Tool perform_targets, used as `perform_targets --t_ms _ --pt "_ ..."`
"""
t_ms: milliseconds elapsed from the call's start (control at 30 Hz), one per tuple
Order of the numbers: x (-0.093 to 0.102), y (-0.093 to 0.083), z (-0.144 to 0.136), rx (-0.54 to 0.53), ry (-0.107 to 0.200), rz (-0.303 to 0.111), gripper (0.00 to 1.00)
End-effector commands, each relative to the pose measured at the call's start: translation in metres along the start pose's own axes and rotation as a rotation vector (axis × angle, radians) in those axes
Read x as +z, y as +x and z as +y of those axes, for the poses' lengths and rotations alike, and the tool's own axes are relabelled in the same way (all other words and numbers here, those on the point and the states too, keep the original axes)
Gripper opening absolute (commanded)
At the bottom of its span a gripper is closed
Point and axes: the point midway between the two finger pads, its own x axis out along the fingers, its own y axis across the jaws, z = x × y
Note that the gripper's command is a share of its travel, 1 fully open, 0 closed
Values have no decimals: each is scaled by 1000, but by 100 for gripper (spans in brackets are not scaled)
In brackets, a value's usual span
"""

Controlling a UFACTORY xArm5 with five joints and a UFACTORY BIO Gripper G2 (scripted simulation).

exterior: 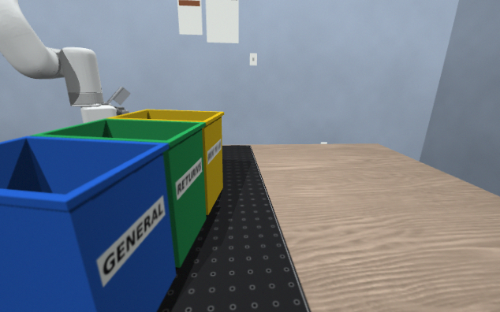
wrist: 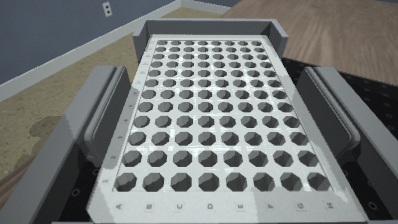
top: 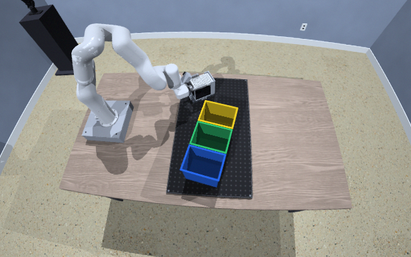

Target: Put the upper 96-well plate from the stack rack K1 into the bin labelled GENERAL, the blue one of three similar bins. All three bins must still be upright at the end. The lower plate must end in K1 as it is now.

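Observation:
My gripper (top: pixel 198 84) (wrist: pixel 220 107) is shut on the upper 96-well plate (top: pixel 203 80) (wrist: pixel 207 121), with one finger pad along each long side. The plate is raised, level or nearly level with the top of the grey stack rack K1 (top: pixel 212 89) (wrist: pixel 210 28). Whether it clears the rack walls fully I cannot tell. The lower plate is hidden. The blue bin (top: pixel 204 161) (exterior: pixel 20 244) stands upright, with the label GENERAL (exterior: pixel 133 240) on its side. K1 is hidden behind the bins in the exterior view.
The green bin (top: pixel 211 139) (exterior: pixel 189 221), labelled RETURNS, and the yellow bin (top: pixel 218 113) (exterior: pixel 214 177) stand upright in a row with the blue one on the black mat (top: pixel 242 97) (exterior: pixel 248 254). The yellow bin is nearest the rack, and the green stands between yellow and blue.

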Motion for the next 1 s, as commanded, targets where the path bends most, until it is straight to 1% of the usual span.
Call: perform_targets --t_ms 0,967 --pt "7 0 0 0 -3 -1 0" --pt "52 0 0 0 -3 -1 0"
